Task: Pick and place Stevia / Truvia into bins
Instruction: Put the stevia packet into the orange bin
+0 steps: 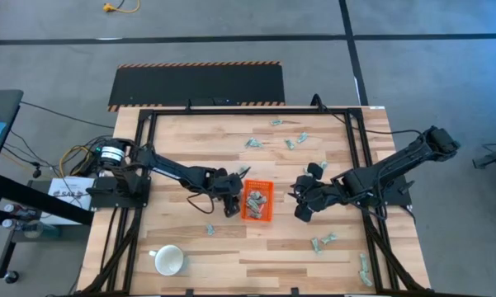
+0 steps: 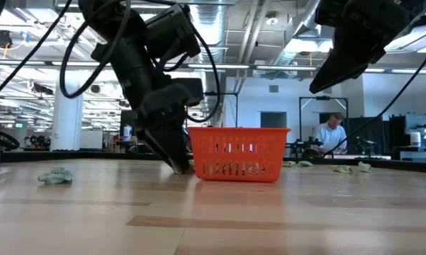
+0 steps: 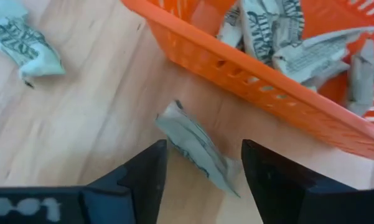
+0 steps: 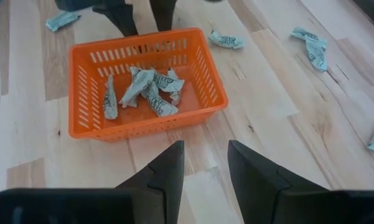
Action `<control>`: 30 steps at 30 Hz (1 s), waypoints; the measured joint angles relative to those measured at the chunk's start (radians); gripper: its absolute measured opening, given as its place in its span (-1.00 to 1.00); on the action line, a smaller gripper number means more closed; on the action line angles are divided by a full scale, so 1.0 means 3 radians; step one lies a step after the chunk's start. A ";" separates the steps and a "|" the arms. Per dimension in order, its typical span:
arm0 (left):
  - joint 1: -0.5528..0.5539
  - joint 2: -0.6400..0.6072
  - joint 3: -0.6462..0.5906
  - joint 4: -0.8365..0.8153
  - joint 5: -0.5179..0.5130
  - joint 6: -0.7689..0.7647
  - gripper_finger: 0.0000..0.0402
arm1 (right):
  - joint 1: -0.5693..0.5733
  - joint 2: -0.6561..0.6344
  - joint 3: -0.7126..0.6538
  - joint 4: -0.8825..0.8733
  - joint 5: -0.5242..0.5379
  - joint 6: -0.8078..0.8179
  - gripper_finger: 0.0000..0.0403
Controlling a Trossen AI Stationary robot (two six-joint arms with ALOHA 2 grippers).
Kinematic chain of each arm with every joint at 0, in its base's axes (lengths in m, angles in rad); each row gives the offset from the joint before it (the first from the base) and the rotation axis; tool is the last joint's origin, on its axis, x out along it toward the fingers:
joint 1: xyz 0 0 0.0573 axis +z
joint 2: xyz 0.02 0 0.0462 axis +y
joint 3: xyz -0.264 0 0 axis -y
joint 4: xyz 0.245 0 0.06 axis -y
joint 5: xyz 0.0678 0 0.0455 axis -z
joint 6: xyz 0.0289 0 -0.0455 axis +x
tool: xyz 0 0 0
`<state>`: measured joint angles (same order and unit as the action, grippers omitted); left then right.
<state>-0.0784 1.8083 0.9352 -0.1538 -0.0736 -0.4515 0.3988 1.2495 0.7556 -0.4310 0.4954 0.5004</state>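
Note:
The orange bin (image 1: 247,216) stands mid-table with several pale green and white sachets (image 4: 146,93) inside. My left gripper (image 3: 204,169) is open, just left of the bin, fingertips down near the wood (image 2: 177,166). One crumpled sachet (image 3: 193,146) lies flat on the table between its fingers, next to the bin's wall (image 3: 267,93); I see no touch. Another sachet (image 3: 22,40) lies farther off. My right gripper (image 4: 205,165) hangs open and empty above the table, right of the bin (image 1: 301,208).
Loose sachets lie scattered at the far side (image 1: 252,143) (image 1: 290,142), near left (image 1: 210,229) and near right (image 1: 323,241) (image 1: 364,268). A white mug (image 1: 168,261) stands near the front left. In the low view a person sits in the room beyond the table (image 2: 333,131).

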 joint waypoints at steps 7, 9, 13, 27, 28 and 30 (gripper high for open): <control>-0.0009 0.0023 0.0005 -0.0079 -0.0159 0.0243 -0.11 | 0.0000 0.0000 0.0001 -0.0028 0.0000 0.0019 -0.42; -0.0009 0.0025 0.0005 -0.0107 -0.0202 0.0334 -0.19 | 0.0000 0.0000 0.0001 -0.0032 -0.0001 0.0020 -0.42; -0.0006 0.0026 0.0005 -0.0139 -0.0221 0.0445 -0.43 | 0.0000 0.0000 0.0001 -0.0031 0.0001 0.0020 -0.42; -0.0005 -0.0418 -0.0015 -0.0663 -0.0401 0.0543 -0.99 | 0.0000 0.0000 0.0001 -0.0039 0.0004 0.0020 -0.42; -0.0004 -0.0530 -0.0013 -0.0732 -0.0472 0.0537 -0.99 | 0.0000 0.0000 0.0001 -0.0040 0.0005 0.0020 -0.42; -0.0005 -0.0732 -0.0013 -0.0793 -0.0553 0.0558 -0.99 | 0.0000 0.0000 0.0001 -0.0060 0.0005 0.0020 -0.42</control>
<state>-0.0799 1.5888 0.9314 -0.3916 -0.2396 -0.2840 0.3988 1.2495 0.7559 -0.4491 0.4969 0.5064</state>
